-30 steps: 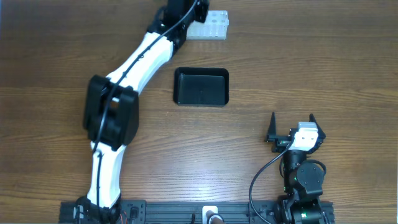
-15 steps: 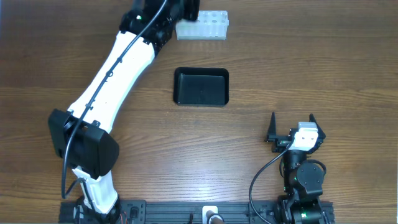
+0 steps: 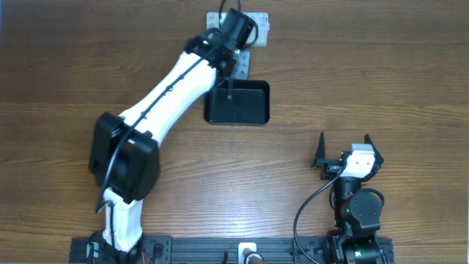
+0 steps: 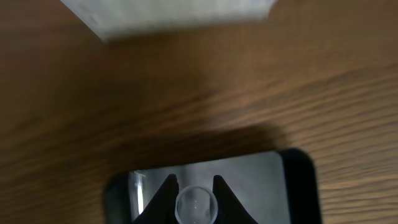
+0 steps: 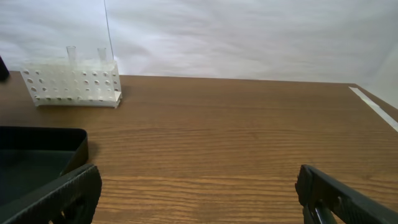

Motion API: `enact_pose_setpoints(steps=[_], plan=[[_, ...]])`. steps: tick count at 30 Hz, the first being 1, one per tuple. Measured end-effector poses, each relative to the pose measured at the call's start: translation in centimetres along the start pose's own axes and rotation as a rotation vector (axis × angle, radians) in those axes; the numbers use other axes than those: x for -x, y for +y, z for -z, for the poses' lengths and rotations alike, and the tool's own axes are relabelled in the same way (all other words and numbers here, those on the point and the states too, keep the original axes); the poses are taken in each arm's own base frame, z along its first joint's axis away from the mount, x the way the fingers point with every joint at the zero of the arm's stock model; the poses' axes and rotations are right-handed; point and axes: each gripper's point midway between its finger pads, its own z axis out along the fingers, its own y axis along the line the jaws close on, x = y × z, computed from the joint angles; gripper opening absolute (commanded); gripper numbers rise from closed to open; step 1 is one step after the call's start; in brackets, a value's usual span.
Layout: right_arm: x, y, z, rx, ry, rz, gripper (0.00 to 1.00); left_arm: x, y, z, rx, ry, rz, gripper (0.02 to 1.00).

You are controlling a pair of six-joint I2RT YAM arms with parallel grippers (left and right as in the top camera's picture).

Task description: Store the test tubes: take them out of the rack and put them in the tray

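The left gripper (image 4: pixel 194 198) is closed on a test tube (image 4: pixel 196 206), seen end-on between its jaws, holding it upright over the black tray (image 4: pixel 301 186), likely so it can be lowered in cleanly. The left arm (image 3: pixel 168 84) stretches up the bench (image 3: pixel 381 73), wrist bent down beside the white rack (image 3: pixel 258 31), where two tubes (image 5: pixel 70 53) stand. The right gripper (image 3: pixel 344 141) sits parked, wide open.

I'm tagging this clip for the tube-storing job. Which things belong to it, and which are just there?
Belongs to the job:
left gripper, jaws shut on a test tube over the tray
rack with tubes standing in it

Just there:
right gripper, open, away from rack and tray
wooden table
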Motion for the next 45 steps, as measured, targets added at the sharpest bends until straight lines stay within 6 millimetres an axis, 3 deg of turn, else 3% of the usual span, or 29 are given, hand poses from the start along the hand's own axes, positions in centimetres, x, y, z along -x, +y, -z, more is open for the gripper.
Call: enact_pose_setpoints(steps=[6, 17, 28, 31, 37, 39, 40, 45], plan=[[0.0, 0.0, 0.0, 0.0, 0.0, 0.0, 0.993, -2.2, 0.4, -2.4, 0.039, 0.074, -0.01, 0.042], [0.0, 0.0, 0.0, 0.0, 0.0, 0.0, 0.991, -3.2, 0.9, -2.5, 0.062, 0.113, -0.017, 0.042], [0.0, 0.0, 0.0, 0.0, 0.0, 0.0, 0.991, -4.7, 1.3, -4.1, 0.086, 0.169, -0.026, 0.062], [0.0, 0.0, 0.0, 0.0, 0.0, 0.0, 0.991, -4.8, 1.4, -4.1, 0.088, 0.173, -0.027, 0.174], [0.0, 0.0, 0.0, 0.0, 0.0, 0.0, 0.991, -4.8, 1.4, -4.1, 0.091, 0.173, -0.027, 0.257], [0.0, 0.0, 0.0, 0.0, 0.0, 0.0, 0.991, -4.8, 1.6, -4.0, 0.099, 0.169, -0.026, 0.426], [0.0, 0.0, 0.0, 0.0, 0.0, 0.0, 0.993, -4.7, 1.7, -4.1, 0.107, 0.164, -0.024, 0.465], [0.0, 0.0, 0.0, 0.0, 0.0, 0.001, 0.991, -3.8, 2.3, -3.8, 0.129, 0.133, -0.015, 0.485]])
